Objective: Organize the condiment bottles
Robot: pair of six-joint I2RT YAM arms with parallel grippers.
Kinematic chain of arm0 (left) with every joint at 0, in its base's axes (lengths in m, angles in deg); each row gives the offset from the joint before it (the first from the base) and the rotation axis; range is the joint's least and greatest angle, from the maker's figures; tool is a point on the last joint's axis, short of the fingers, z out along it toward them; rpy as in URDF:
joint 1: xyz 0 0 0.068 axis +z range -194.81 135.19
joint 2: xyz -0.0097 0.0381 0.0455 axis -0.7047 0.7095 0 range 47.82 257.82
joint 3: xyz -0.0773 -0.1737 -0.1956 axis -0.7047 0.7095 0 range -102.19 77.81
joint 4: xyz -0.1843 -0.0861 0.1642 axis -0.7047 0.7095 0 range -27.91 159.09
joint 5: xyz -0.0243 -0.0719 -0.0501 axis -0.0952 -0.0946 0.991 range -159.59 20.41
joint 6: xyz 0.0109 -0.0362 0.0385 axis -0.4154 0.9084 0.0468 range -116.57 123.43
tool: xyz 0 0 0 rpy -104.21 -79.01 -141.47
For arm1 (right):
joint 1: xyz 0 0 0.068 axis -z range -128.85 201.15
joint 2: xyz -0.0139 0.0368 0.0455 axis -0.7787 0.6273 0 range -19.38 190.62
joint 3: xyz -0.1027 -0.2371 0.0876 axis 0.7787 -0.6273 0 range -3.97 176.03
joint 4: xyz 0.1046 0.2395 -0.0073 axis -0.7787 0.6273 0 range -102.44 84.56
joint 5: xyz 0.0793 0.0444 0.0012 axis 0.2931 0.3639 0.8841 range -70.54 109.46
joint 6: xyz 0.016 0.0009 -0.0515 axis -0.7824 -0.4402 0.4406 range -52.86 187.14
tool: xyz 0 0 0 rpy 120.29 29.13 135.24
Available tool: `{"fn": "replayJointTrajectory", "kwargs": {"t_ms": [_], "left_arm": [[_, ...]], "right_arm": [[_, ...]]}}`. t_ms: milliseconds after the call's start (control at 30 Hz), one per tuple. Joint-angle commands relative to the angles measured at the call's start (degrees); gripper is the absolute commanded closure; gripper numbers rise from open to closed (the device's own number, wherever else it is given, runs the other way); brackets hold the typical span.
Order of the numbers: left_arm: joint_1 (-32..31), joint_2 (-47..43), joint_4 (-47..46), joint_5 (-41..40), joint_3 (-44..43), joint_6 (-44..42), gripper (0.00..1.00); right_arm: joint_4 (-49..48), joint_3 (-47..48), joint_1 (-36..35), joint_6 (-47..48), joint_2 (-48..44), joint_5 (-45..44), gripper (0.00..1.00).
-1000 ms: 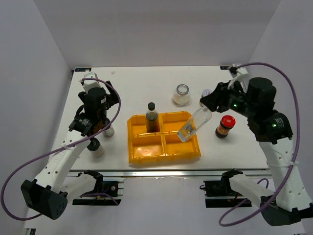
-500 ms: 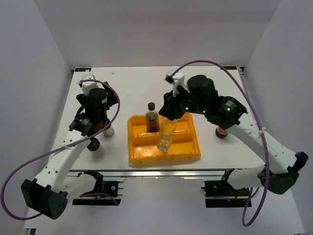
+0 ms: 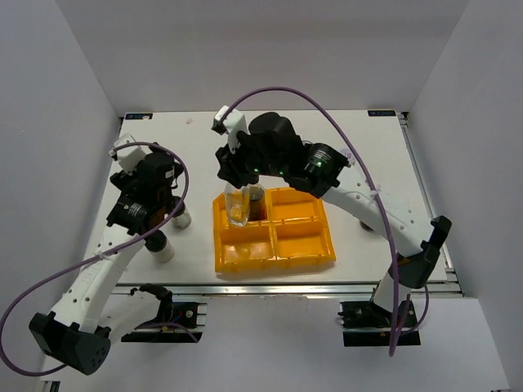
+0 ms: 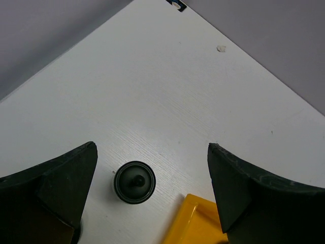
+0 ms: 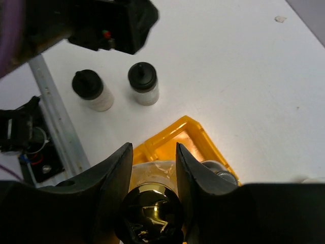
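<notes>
One dark bottle [image 3: 256, 200] stands in the tray [image 3: 278, 263]; the right gripper [image 5: 152, 168] grips a gold-topped bottle [image 3: 238, 207] just beside it, the left gripper [image 4: 152, 152] gapes empty, and two shakers [image 3: 181, 219] wait outside.

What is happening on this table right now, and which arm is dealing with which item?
The right end effector is shut on the clear gold-topped bottle, holding it at the far-left compartment of the yellow tray, beside the tall dark bottle standing there. The left end effector hangs open and empty above a black-lidded shaker on the table left of the tray; a second shaker stands nearby.
</notes>
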Motion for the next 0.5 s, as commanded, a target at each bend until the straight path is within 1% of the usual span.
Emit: {"fn": "replayJointTrajectory", "kwargs": {"t_ms": [0,233,467], "left_arm": [[0.44,-3.48,5.27,-6.21,-3.03,5.94,0.02],[0.36,-6.39,6.5,-7.98,-1.98,8.93,0.02],[0.44,-5.42,6.58,-7.01,-1.27,10.07,0.02]], "right_arm": [[-8.29,6.0,-0.02,3.71,1.21,-3.43,1.0],[-11.55,8.11,-0.11,6.52,6.75,-3.7,1.0],[-14.18,6.63,-0.02,8.63,9.3,-6.33,1.0]]}}
